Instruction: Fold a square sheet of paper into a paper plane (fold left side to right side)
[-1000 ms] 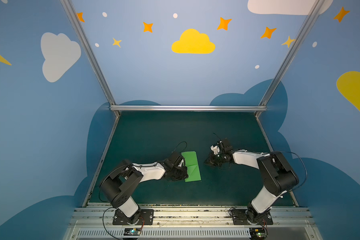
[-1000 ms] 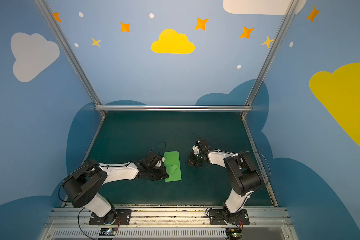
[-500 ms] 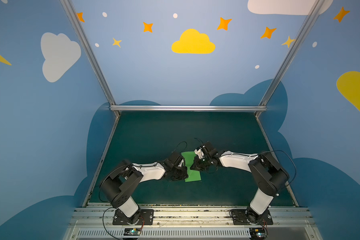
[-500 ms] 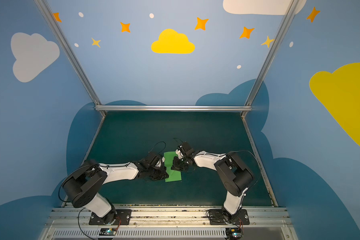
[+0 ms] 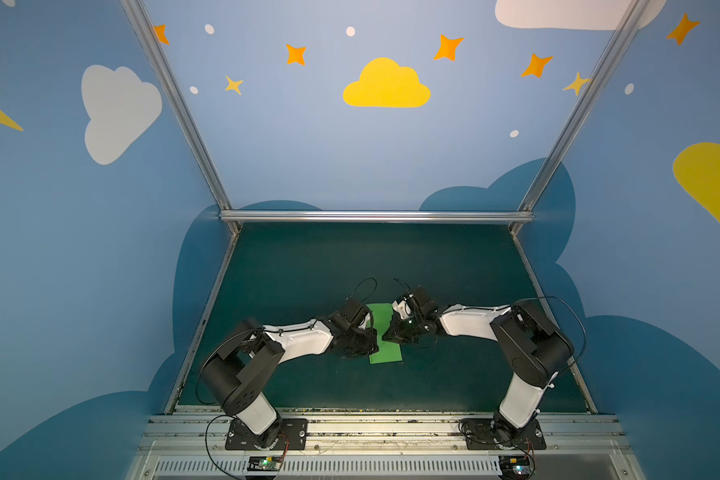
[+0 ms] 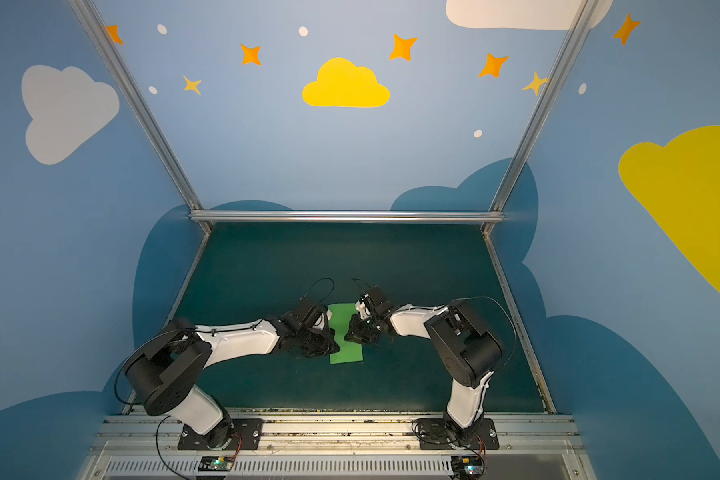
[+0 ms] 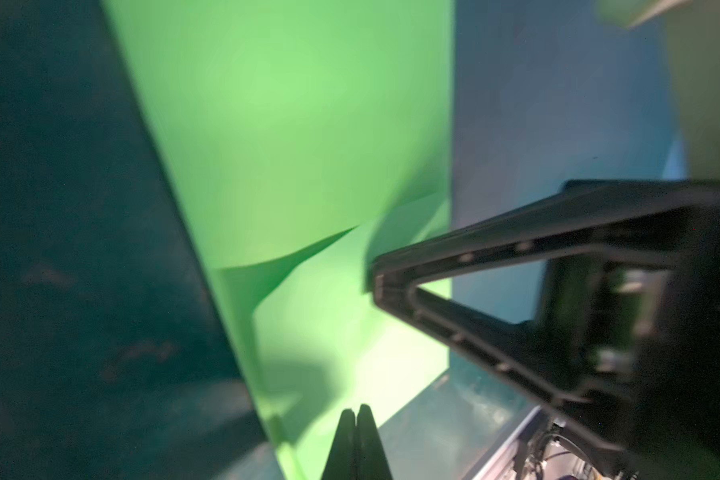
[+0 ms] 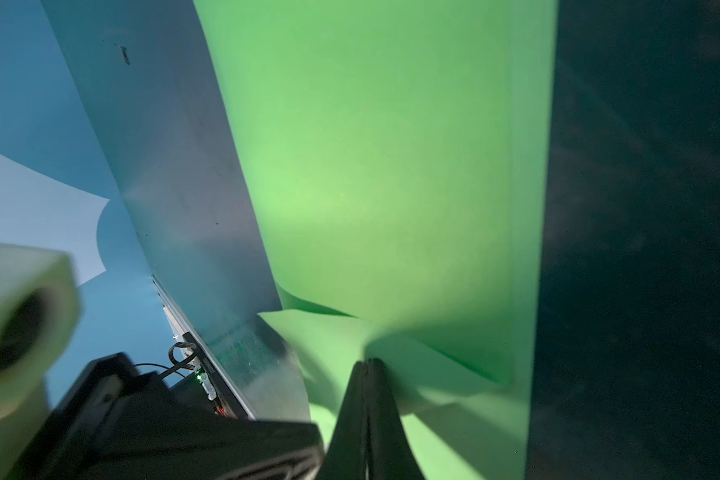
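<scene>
The square sheet of paper (image 5: pixel 386 354) (image 6: pixel 347 354) lies on the dark mat as a bright green, folded narrow rectangle; no paper plane shape is in view. My left gripper (image 5: pixel 374 342) (image 6: pixel 336 343) is shut and empty, its tip at the sheet's left edge. In the left wrist view its fingertips (image 7: pixel 356 410) meet just over the paper (image 7: pixel 292 124). My right gripper (image 5: pixel 385 338) (image 6: pixel 347 338) is shut too, reaching in from the sheet's right side. Its tip (image 8: pixel 371 362) presses into a loose upper layer of the paper (image 8: pixel 383 166), which bulges round it. The left wrist view shows that right gripper (image 7: pixel 376 285) on the sheet.
The teal mat (image 5: pixel 308 270) is ringed by aluminium rails, one along the back (image 5: pixel 375 216) and one on each side. Blue painted walls stand close behind them. Both arm bases are bolted to the front rail (image 5: pixel 371 428).
My right gripper has swung left from the bare mat onto the sheet's right side. The left gripper has stayed at the left edge.
</scene>
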`<state>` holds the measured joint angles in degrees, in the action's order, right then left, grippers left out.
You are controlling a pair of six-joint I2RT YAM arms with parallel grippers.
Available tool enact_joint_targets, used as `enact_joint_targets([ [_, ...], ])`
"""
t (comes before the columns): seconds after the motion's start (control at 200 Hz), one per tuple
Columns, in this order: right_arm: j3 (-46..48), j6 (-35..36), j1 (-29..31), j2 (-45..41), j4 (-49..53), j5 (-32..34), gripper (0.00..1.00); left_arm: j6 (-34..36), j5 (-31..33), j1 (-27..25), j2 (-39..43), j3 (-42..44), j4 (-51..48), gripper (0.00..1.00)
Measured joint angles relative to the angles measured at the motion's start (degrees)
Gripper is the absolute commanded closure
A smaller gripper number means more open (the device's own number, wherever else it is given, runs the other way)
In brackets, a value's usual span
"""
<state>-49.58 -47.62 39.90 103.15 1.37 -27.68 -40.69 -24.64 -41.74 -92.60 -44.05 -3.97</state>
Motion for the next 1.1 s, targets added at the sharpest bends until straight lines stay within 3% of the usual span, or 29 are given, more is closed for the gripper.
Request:
enact_joint_targets([
  [0.561, 0.44, -0.37, -0.13, 0.0, -0.85, -0.39, 1.0, -0.09, -0.85, 0.02, -3.28, 1.29, 2.45, 0.96],
  [1.096, 1.36, -1.57, -0.35, -0.04, -2.43, -0.94, 1.0, -1.4, -1.42, -0.39, 1.44, 8.52, 7.85, 0.96],
])
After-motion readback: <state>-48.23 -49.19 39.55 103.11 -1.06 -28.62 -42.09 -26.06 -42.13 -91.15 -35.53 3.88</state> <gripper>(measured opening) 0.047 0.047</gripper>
